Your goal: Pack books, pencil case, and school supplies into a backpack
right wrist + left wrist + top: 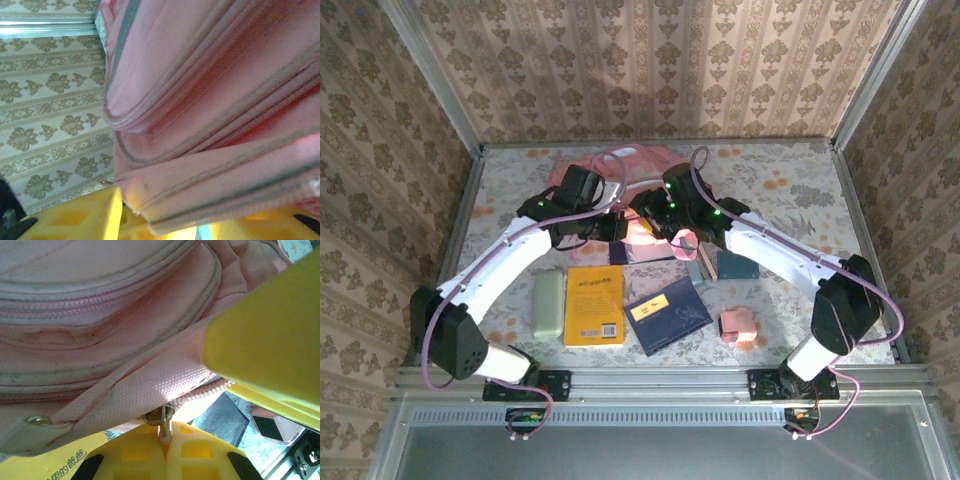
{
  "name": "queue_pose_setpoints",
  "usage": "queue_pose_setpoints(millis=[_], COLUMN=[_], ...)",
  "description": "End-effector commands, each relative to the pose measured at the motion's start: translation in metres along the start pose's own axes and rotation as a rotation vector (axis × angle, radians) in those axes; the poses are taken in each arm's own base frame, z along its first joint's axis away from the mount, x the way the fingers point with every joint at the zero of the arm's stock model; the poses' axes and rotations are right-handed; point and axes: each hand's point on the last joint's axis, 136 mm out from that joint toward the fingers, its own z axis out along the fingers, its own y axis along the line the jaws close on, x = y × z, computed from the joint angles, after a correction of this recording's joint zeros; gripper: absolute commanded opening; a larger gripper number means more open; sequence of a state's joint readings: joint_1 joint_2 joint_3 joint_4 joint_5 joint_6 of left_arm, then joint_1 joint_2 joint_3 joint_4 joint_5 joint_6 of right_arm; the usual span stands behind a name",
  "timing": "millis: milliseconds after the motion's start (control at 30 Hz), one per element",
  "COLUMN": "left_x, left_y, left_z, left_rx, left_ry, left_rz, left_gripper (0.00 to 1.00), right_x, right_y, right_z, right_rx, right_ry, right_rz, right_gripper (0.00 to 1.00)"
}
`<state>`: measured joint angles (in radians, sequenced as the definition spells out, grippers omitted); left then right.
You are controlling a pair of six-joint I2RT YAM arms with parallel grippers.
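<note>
At the centre of the table [790, 190], toward its far edge, lies the backpack [645, 158], with both arms reaching in over its near side.

**Left gripper** [613, 228]
- In the left wrist view the left gripper [165, 442] has its jaws fully closed.
- They are pinched on the metal zip pull [161, 419], which hangs from the backpack's [125, 340] zipper track just above the fingertips.
- Pink woven fabric lies directly over the pull.
- A corner of the yellow book [45, 466] shows below the fabric.

**Right gripper** [657, 228]
- In the right wrist view the right gripper [167, 225] has its jaws standing apart.
- A piped fold of the backpack [210, 100] lies between the jaws.
- The fold touches both fingers [75, 220], with no gap between, so the fold is clamped.

**Items outside the backpack (overhead view)**
1. Pencil case [549, 305]: flat on the table, near the left arm, just beside the yellow book.
2. Yellow book [594, 305]: flat, in front of the backpack.
3. Navy book [667, 313]: flat, turned at an angle, right of the yellow book.
4. Pink blocky piece [737, 327]: near the right arm, toward the near edge.
5. Teal square [735, 265]: partly under the right arm.
6. Slim grey-teal bar [696, 268]: just left of the teal square.
</note>
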<state>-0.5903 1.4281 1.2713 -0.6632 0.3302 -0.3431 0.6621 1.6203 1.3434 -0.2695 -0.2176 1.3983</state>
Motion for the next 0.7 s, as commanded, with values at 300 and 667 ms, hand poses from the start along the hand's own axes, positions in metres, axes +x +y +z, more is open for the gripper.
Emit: queue_pose_setpoints(millis=[300, 667], left_x=[-0.011, 0.000], left_y=[-0.010, 0.040], left_z=[-0.016, -0.026], left_rx=[0.001, -0.049], left_ry=[-0.067, -0.086], left_rz=[0.101, -0.069], left_gripper=[0.00, 0.00], right_x=[-0.024, -0.046], right_y=[-0.019, -0.029], right_z=[0.014, -0.004], right_rx=[0.039, 0.021], right_ry=[-0.112, -0.219], right_rz=[0.143, 0.196], right_gripper=[0.00, 0.00])
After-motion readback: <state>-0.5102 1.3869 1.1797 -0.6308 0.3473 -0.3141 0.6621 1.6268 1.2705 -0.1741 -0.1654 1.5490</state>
